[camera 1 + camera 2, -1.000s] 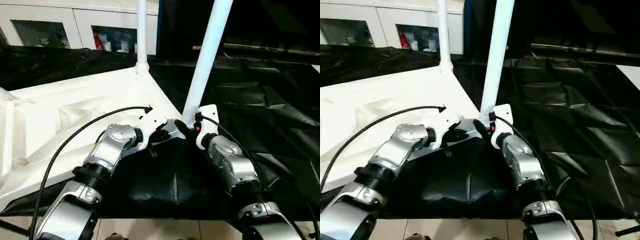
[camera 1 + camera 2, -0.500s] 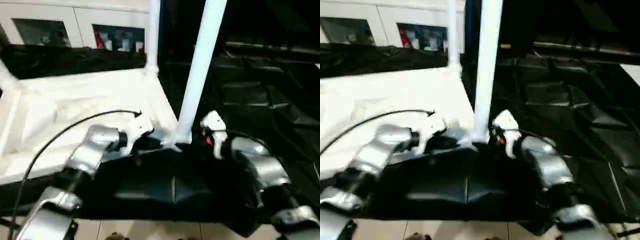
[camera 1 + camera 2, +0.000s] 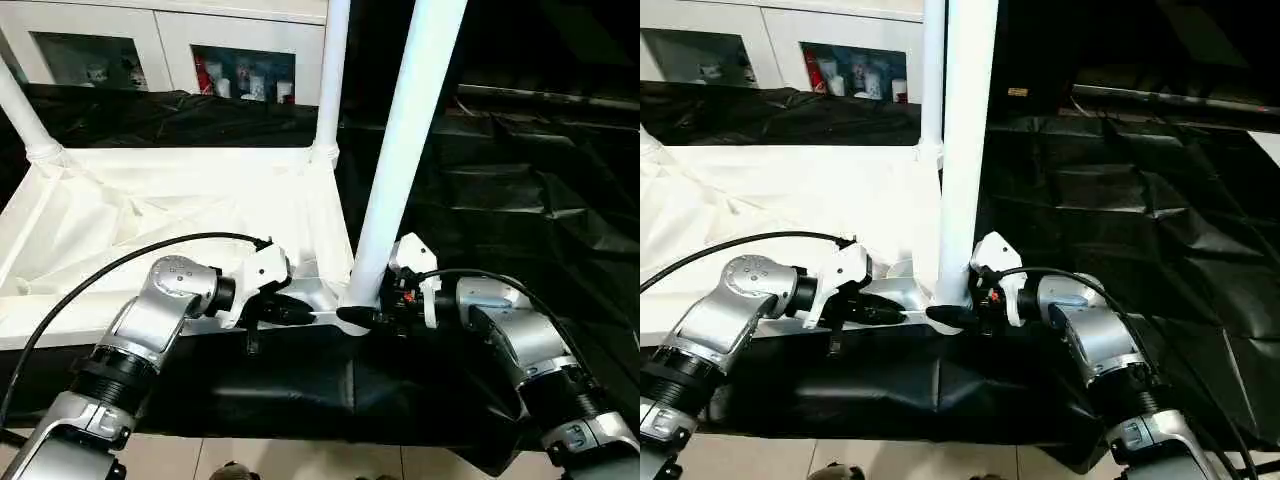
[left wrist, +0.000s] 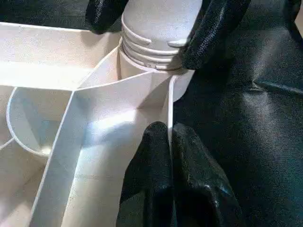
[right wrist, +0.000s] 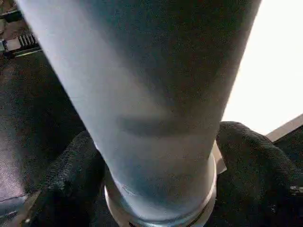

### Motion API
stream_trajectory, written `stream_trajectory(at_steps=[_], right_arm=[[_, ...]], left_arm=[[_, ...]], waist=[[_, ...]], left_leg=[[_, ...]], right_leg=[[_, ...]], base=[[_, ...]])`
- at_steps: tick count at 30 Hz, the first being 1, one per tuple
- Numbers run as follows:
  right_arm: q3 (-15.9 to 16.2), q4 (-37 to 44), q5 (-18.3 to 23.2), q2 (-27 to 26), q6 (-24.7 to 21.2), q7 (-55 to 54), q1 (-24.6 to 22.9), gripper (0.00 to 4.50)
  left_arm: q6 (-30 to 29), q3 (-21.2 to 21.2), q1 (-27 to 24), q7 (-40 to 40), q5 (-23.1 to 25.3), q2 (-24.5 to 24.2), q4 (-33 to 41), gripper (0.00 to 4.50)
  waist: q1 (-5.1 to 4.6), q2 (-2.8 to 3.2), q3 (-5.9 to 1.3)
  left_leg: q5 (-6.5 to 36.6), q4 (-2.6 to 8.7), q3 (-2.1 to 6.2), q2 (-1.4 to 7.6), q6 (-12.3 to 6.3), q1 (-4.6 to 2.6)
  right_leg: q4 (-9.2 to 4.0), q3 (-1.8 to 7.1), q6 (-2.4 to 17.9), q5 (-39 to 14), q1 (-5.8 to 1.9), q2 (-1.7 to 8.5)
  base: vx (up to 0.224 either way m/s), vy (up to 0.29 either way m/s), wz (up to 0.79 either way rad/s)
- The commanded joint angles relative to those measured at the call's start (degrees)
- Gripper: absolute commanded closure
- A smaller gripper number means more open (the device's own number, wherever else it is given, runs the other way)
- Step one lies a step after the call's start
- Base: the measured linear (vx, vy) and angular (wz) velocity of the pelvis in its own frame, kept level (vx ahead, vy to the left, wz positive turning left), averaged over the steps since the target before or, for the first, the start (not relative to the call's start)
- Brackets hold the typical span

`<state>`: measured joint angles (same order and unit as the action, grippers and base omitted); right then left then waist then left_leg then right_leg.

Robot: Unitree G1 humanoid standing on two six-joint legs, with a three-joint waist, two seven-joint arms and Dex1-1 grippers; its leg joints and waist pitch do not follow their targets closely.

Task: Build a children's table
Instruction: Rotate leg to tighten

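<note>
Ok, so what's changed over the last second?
The right gripper has swung round to the side and now clasps the base of the near leg, which stands a bit straighter. The head camera shifted too. The left gripper stays pinched on the table top rim.

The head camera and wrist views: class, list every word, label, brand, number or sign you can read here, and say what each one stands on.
No text can be read anywhere.
Packages on the cabinet shelf: coloured printing, too small to read.
Table top: no readable marking.
Near leg: plain white, nothing printed.
Black sheet: no print.
</note>
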<state>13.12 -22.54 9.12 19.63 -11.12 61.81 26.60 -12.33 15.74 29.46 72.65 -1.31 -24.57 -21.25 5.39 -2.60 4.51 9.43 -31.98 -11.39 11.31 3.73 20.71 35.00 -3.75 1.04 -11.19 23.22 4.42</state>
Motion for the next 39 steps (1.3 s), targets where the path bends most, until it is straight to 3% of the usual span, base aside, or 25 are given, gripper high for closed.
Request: stream_trajectory(at_steps=[1,6,10,14,21,25,32,33,39], right_arm=[[0.50,1.03,-0.13,0.65,-0.63,0.56,-0.56,1.09],[0.50,1.06,-0.01,1.05,-0.88,1.13,-0.69,1.68],[-0.34,0.64,0.35,0.37,-1.30,-0.21,-0.65,1.74],[-2.18,-0.64,1.28,-1.59,-1.56,-3.56,-0.87,1.76],[-9.23,-8.16,0.32,-12.28,-0.21,-27.78,-0.41,1.76],[-11.47,-10.03,-0.82,-17.29,0.39,-37.92,0.04,1.76],[-10.31,-8.68,-0.40,-18.51,1.99,-34.23,0.84,1.76],[-10.13,-7.77,0.52,-17.84,2.05,-31.68,0.88,1.20],[-5.50,-2.84,0.43,-12.40,-0.13,-20.23,0.01,0.69]], left_arm=[[0.51,1.34,-0.91,1.28,-1.82,0.89,0.51,4.50],[0.04,1.26,-0.95,1.16,-1.76,0.88,0.92,4.50],[0.63,1.02,-0.85,-0.07,-1.34,1.29,0.09,4.50],[0.40,0.47,-0.46,-2.68,-0.80,2.42,-1.18,4.50],[-1.99,-0.45,2.78,-16.34,2.82,9.14,-7.56,4.50],[-3.65,-0.55,4.32,-22.85,3.53,14.31,-10.09,4.50],[-1.93,-0.44,5.51,-24.45,4.26,16.48,-11.77,4.50],[-1.42,-0.50,5.40,-23.89,4.27,15.85,-11.71,4.50],[0.06,-0.87,4.53,-21.38,4.22,13.38,-10.78,4.50]], waist=[[0.04,-0.16,-3.33],[-0.05,-0.17,-3.37],[-0.05,-0.19,-3.39],[-0.15,-0.33,-3.24],[-0.98,-0.26,-2.89],[-1.34,-0.13,-3.01],[-1.16,-0.17,-3.15],[-1.13,-0.26,-3.19],[-0.60,-0.36,-3.50]], left_leg=[[10.80,3.11,0.94,2.19,-2.67,-0.57],[10.07,3.03,0.91,2.15,-2.83,-0.51],[9.83,2.99,0.90,2.17,-2.96,-0.57],[11.09,3.09,0.97,2.15,-2.50,-0.54],[15.31,3.58,1.32,2.07,0.36,-0.81],[15.21,3.56,1.33,2.03,0.04,-0.79],[13.97,3.43,1.19,1.85,-1.41,-0.55],[14.03,3.42,1.17,1.86,-1.58,-0.54],[11.05,3.09,0.99,1.89,-3.09,-0.44]], right_leg=[[-4.23,3.02,11.64,-10.85,-2.72,3.98],[-4.10,3.02,11.70,-9.75,-2.76,3.90],[-4.03,3.01,11.87,-9.33,-2.74,3.85],[-4.38,2.99,11.09,-12.51,-2.67,3.98],[-5.39,3.08,8.33,-21.59,-2.03,4.28],[-5.49,3.11,7.98,-20.15,-2.06,4.13],[-5.39,3.12,7.97,-17.86,-2.33,4.09],[-5.42,3.09,7.94,-18.08,-2.36,4.04],[-4.86,3.06,9.27,-13.06,-2.74,3.96]], base=[[0.000,0.000,0.00],[0.000,0.000,0.00],[0.000,0.000,0.00],[0.000,0.000,0.00],[0.000,0.000,0.00],[0.000,0.000,0.00],[0.000,0.000,0.00],[0.000,0.000,0.00],[0.000,0.000,0.00]])
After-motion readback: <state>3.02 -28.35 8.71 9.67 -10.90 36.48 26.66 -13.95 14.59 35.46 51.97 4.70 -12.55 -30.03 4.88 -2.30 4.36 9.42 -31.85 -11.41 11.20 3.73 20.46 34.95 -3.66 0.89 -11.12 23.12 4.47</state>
